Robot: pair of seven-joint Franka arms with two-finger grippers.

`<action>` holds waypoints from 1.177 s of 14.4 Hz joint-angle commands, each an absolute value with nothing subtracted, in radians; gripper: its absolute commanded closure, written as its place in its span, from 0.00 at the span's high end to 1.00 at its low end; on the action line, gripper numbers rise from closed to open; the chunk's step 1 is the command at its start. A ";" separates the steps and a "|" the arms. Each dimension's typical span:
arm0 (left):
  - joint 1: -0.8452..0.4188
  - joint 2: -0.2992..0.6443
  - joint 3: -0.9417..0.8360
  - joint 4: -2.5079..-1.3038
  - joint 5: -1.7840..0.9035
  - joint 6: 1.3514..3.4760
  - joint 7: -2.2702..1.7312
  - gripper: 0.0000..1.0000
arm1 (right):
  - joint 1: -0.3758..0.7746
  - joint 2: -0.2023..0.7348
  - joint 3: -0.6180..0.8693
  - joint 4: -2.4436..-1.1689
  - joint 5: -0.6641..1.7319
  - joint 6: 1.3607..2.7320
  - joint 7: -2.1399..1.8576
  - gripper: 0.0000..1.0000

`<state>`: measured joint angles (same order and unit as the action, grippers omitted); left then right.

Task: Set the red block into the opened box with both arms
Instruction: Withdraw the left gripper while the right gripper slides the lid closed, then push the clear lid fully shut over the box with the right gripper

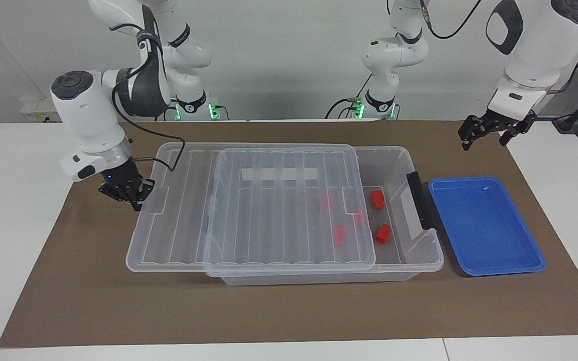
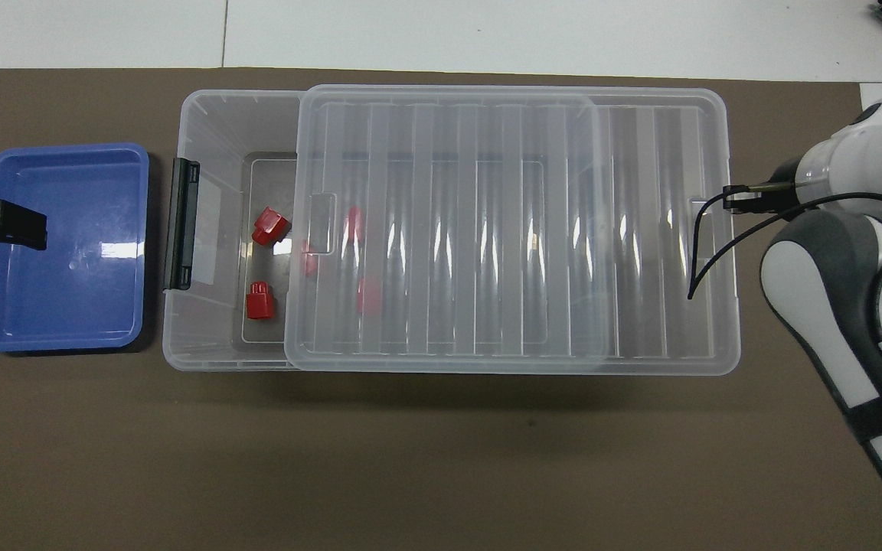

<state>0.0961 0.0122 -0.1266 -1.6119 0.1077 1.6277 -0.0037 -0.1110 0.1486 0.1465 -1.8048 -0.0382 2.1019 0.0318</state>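
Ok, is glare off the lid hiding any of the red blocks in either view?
Overhead view: the cloudy lid, not the bright streaks along its ribs, dims the blocks under it to faint red smudges; two red blocks in the uncovered end read clearly. Facing view: little glare on the lid, covered blocks only dimmed.

We see the box [image 1: 422,260] with its lid [image 1: 249,210] slid partly across; two red blocks [image 1: 378,199] lie uncovered inside, others show through the lid; our right gripper [image 1: 134,196], fingertips together, sits at the lid's end; our left gripper [image 1: 489,134], fingers spread, hangs above the mat [image 1: 289,311] near the blue tray [image 1: 484,225].
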 commanded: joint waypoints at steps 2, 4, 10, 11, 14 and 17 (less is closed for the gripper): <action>0.092 -0.023 -0.126 -1.670 0.089 1.652 0.012 1.00 | -0.029 0.124 0.147 -1.839 -0.018 2.118 0.072 0.00; 0.106 -0.026 -0.123 -1.672 -0.001 1.643 0.012 1.00 | 0.000 0.124 0.147 -1.839 -0.018 2.117 0.077 0.00; 0.080 -0.070 -0.121 -1.652 -0.029 1.635 0.014 1.00 | 0.080 0.123 0.149 -1.847 -0.018 2.112 0.137 0.00; 0.077 -0.074 -0.123 -1.654 -0.029 1.635 0.014 1.00 | 0.081 0.121 0.149 -1.847 -0.018 2.112 0.137 0.00; 0.023 -0.074 -0.114 -1.663 -0.023 1.641 0.012 1.00 | 0.081 0.123 0.150 -1.848 -0.018 2.115 0.133 0.00; 0.003 -0.080 -0.109 -1.670 -0.021 1.632 0.011 1.00 | 0.083 0.123 0.150 -1.848 -0.018 2.126 0.132 0.00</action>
<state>0.0310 -0.0559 -0.1289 -1.6407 -0.0145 1.6293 0.0014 0.0825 0.1463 0.1474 -1.8159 -0.0377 2.1018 0.1215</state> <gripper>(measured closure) 0.000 0.991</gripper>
